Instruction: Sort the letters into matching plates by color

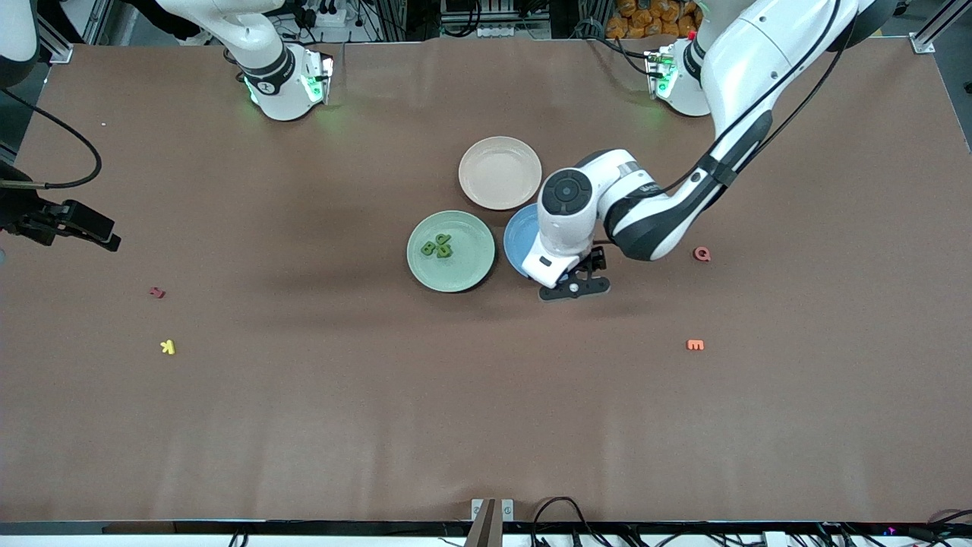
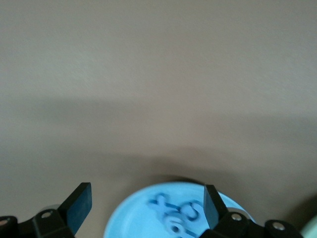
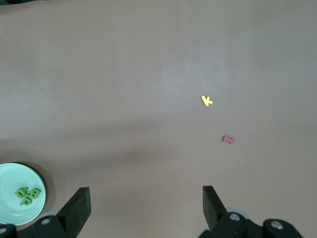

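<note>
Front view, left tool spread apart over blue plate, right tool apart, waiting at table edge

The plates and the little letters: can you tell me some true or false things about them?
1. Green letters lie in the green plate. True.
2. The beige plate holds a yellow letter. False: it holds nothing; the yellow letter lies on the table toward the right arm's end.
3. The left gripper hangs over the blue plate's edge, fingers open. True.
4. The blue plate has no letters in it. False: the left wrist view shows blue letters in it.
5. The right gripper is holding a red letter. False: it is open and holds nothing.
</note>
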Controlling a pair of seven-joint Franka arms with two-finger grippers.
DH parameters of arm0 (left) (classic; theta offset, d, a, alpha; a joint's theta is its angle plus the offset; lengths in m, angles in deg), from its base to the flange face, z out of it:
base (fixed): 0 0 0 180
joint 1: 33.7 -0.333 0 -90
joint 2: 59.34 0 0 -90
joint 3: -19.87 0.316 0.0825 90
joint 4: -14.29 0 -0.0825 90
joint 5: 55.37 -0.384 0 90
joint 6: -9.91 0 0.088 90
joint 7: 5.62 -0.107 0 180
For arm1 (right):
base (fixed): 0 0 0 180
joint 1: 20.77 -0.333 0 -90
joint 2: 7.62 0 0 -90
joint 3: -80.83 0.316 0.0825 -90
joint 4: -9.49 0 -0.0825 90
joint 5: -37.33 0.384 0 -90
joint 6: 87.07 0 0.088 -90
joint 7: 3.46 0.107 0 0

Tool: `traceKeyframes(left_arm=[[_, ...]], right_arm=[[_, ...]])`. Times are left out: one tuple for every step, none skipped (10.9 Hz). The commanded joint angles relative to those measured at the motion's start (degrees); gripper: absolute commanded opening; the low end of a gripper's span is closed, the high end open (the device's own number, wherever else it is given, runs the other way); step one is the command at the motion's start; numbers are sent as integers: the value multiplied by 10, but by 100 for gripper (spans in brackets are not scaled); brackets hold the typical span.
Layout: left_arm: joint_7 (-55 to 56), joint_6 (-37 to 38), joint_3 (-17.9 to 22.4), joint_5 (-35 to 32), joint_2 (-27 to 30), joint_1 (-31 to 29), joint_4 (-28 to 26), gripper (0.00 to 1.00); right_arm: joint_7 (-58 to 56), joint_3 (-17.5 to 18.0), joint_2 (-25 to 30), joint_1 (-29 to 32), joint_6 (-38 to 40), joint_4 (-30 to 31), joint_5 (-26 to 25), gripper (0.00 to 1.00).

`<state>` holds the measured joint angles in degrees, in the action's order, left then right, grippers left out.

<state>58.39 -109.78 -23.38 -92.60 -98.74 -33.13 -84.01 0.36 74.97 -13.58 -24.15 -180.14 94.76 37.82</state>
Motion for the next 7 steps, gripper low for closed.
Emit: traceKeyframes(left_arm=[[-89, 23, -1, -3, 23, -39, 0, 100], [-111, 23, -1, -3, 27, -54, 0, 100], [-141, 23, -1, -3, 27, -71, 0, 100], [-168, 23, -2, -2, 28, -88, 0, 100], [-191, 23, -2, -2, 29, -103, 0, 100], [-206, 23, -3, -2, 31, -114, 1, 100], [-221, 23, -3, -2, 33, -129, 2, 100]], right_arm=[[1, -6, 1, -6, -5, 5, 7, 100], [1, -6, 1, -6, -6, 5, 7, 100], [1, -6, 1, -6, -6, 5, 7, 100], [1, -6, 0, -6, -6, 5, 7, 100], [1, -6, 0, -6, -6, 5, 7, 100], [1, -6, 0, -6, -6, 5, 7, 100], [1, -6, 0, -6, -6, 5, 7, 100]])
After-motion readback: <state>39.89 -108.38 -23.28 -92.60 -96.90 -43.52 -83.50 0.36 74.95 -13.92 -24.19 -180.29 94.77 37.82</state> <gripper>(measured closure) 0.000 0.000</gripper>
